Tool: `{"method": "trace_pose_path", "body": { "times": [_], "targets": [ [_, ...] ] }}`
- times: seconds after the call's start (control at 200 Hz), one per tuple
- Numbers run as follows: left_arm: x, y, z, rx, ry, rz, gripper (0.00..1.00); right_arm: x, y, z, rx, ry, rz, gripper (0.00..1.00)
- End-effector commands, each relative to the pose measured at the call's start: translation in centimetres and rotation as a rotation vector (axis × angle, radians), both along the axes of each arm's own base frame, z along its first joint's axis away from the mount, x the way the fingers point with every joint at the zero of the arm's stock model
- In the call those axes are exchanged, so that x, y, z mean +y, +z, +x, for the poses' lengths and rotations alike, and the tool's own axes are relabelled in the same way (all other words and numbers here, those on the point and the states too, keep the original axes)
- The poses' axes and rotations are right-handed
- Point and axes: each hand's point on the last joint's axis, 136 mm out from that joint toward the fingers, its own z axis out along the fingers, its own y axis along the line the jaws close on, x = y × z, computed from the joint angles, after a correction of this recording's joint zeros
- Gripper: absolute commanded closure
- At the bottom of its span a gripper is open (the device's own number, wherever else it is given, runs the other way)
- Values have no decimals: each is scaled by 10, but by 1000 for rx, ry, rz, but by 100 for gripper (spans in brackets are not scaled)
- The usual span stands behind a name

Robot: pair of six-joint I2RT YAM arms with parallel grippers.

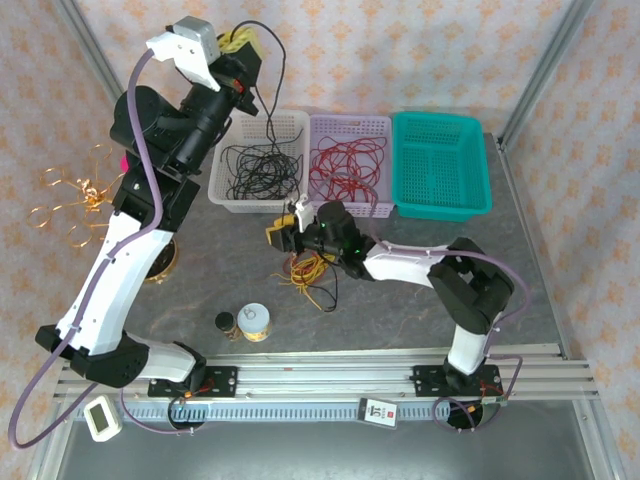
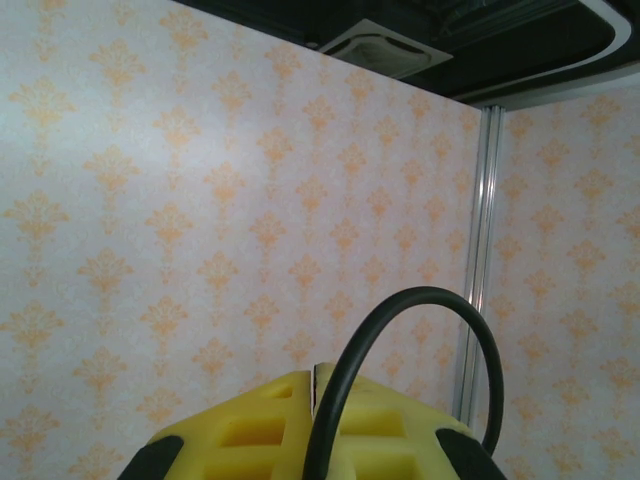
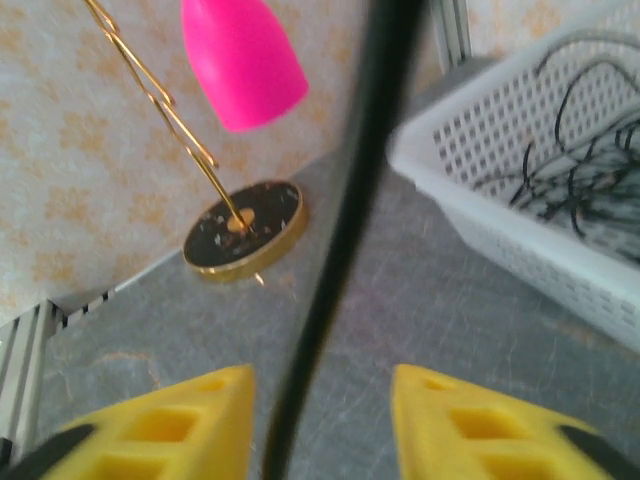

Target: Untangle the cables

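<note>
Yellow, black and red-brown cables (image 1: 312,272) are tangled on the worktop (image 1: 420,310) under the right pincer (image 1: 280,235). Its fingers (image 3: 470,420) are seen parted in its wrist view, a blurred black strand (image 3: 345,230) between them. The raised left pincer (image 1: 240,42) is clamped on a black cable (image 2: 420,295).

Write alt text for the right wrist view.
A blurred black cable runs up between the right gripper's parted yellow fingertips. Behind, on the grey table, stand a gold-rimmed black disc and a white basket holding black cables.
</note>
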Motion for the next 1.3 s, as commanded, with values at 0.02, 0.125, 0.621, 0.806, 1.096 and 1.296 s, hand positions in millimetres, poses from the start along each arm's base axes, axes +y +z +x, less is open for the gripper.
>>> {"method": "trace_pose_path", "body": {
  "times": [0.02, 0.125, 0.621, 0.806, 1.096, 1.296],
  "targets": [
    [10, 42, -26, -112, -4, -46, 100, -12, -27, 25, 27, -149, -95, 72],
    [24, 70, -38, -196, 46, -83, 100, -30, -70, 25, 72, -202, -214, 75],
    [70, 114, -25, -366, 357, -126, 100, -101, -149, 17, 183, -374, -361, 55],
    [77, 103, 6, -349, 358, -127, 100, -95, -122, 14, 176, -336, -306, 53],
    [92, 47, 93, -220, 407, -103, 100, -76, -45, -6, 191, -213, -128, 47],
    [107, -8, 154, -117, 431, -92, 100, -94, -21, -15, 162, -244, -133, 46]
  ]
}}
